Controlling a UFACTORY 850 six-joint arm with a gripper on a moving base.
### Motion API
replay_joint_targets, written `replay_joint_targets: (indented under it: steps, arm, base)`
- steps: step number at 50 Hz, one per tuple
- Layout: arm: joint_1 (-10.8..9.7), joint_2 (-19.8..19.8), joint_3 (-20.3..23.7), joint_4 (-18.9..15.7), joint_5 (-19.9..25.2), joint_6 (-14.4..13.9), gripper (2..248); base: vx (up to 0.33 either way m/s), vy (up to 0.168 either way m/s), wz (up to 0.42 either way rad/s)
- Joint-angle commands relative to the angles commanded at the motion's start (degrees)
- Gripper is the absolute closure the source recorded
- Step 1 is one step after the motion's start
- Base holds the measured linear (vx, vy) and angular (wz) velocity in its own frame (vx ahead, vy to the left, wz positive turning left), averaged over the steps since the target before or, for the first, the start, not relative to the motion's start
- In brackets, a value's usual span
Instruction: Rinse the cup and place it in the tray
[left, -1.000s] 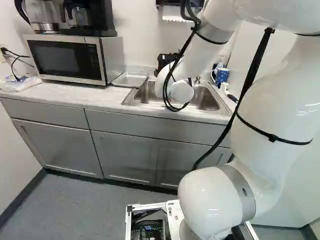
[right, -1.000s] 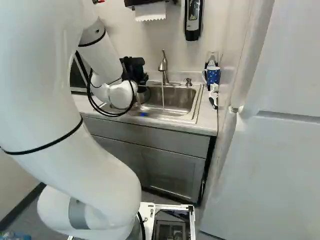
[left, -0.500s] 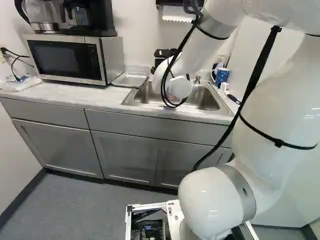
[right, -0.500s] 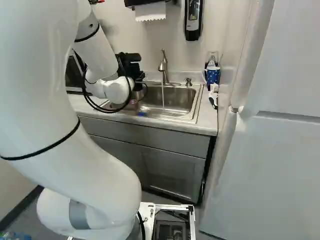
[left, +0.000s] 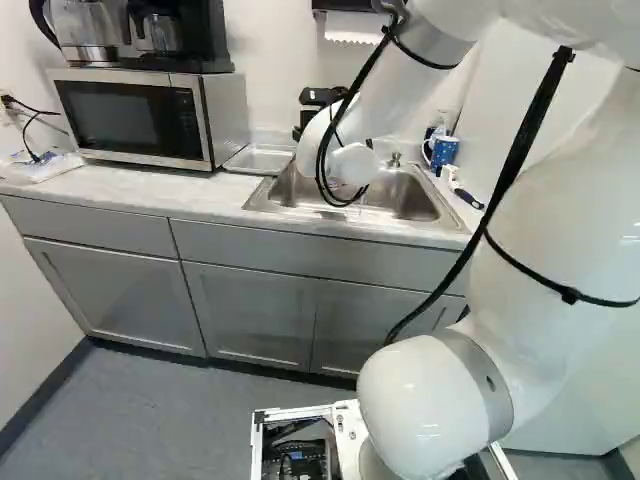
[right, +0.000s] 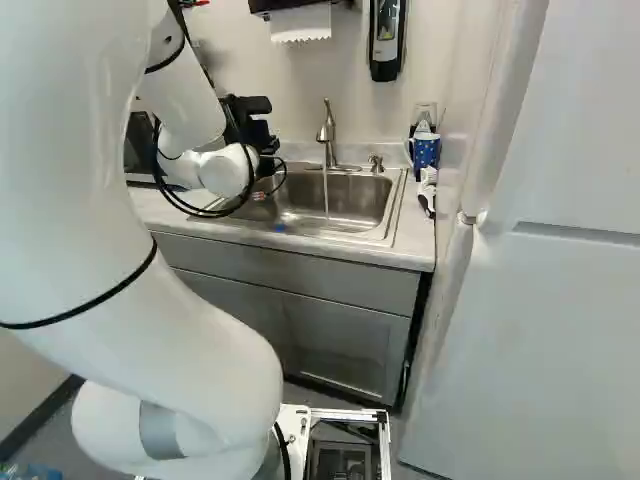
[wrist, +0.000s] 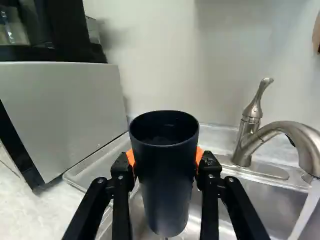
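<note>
The black gripper (right: 250, 118) shows partly behind the arm's wrist, over the left part of the sink, in the right base view. In the wrist view the gripper (wrist: 165, 167) is shut on a dark cup (wrist: 165, 185), an orange pad on each side. The cup stands upright with its mouth visible; it cannot be made out in the base views. The clear tray (left: 262, 158) lies on the counter between microwave and sink, and the tray (wrist: 95, 165) appears behind and beside the cup in the wrist view. Water (wrist: 305, 210) runs from the faucet (wrist: 282, 131), to one side of the cup.
The microwave (left: 150, 118) borders the tray, with a coffee maker (left: 175, 35) on top. Around the sink (right: 345, 205) are a soap pump (right: 376, 164) and the faucet. A blue patterned mug (right: 426, 150) and a white-and-black item (right: 427, 195) stand at the counter's right end.
The arm's wrist and gripper have moved left, away from the faucet's stream and nearer the tray's side of the sink. The base has not moved.
</note>
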Motion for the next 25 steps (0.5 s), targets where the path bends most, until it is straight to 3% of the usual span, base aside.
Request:
replay_joint_targets:
  steps: [18, 25]
  arm:
    - [1.1, -0.1, -0.5, 0.0, -0.7, 0.0, 125]
    - [1.1, -0.1, -0.5, 0.0, -0.7, 2.3, 125]
  base:
    - [0.0, 0.0, 0.0]
    - [0.0, 0.0, 0.0]
